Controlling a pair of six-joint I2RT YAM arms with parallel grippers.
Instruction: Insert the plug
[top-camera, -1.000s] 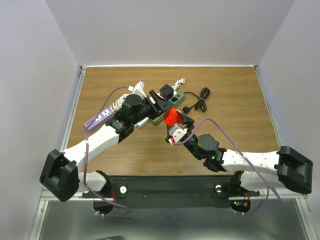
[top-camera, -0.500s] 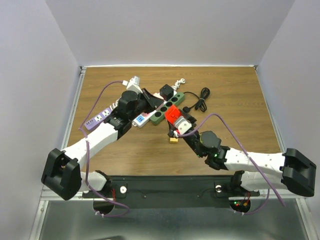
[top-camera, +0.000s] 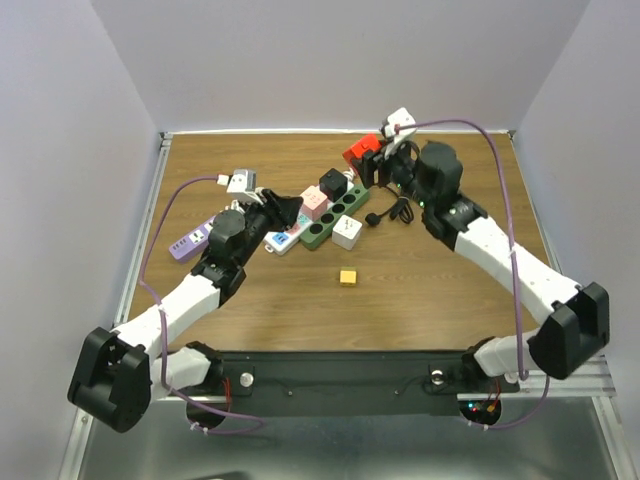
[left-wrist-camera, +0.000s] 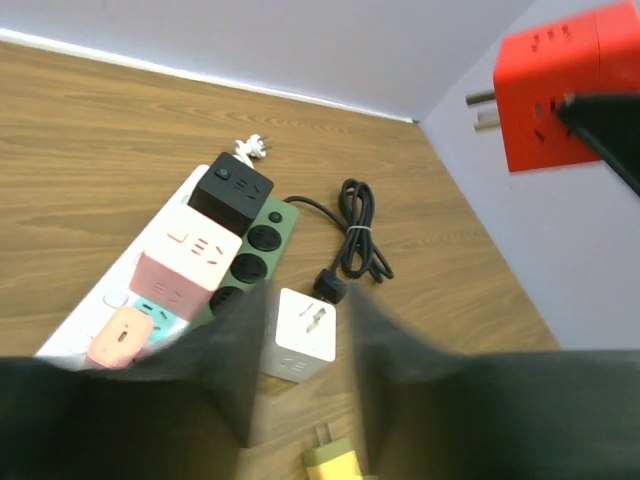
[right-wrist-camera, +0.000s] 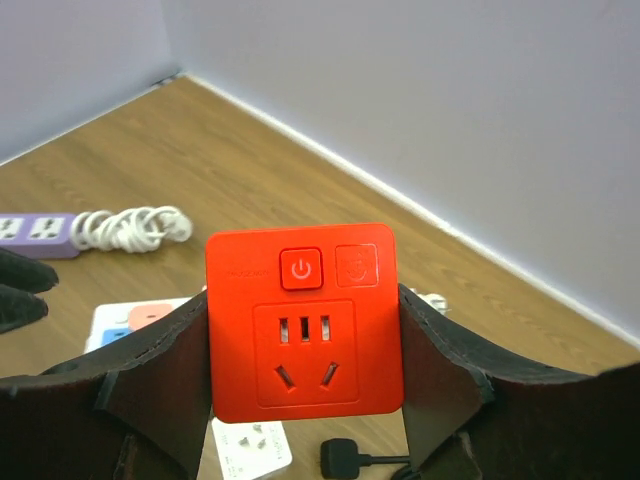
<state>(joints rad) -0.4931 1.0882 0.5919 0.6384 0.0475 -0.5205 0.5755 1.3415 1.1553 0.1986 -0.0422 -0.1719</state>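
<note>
Plug (top-camera: 358, 153), red and cube-shaped, clamped by its sides in the right gripper (right-wrist-camera: 303, 345) and raised off the tabletop (top-camera: 450, 280) near the far edge, prongs sticking out sideways, socket face toward the wrist camera. Left gripper (top-camera: 286, 208) hovering well above the left half of the tabletop, jaws apart with nothing between them, near the green power strip (top-camera: 336, 214). Black cube (top-camera: 331, 183) and pink cube (top-camera: 314, 203) along that strip, white cube (top-camera: 347, 231) just beside it, small yellow plug (top-camera: 347, 277) lying toward the near edge

Purple power strip (top-camera: 188, 241), yellow adapter (top-camera: 347, 277)
</note>
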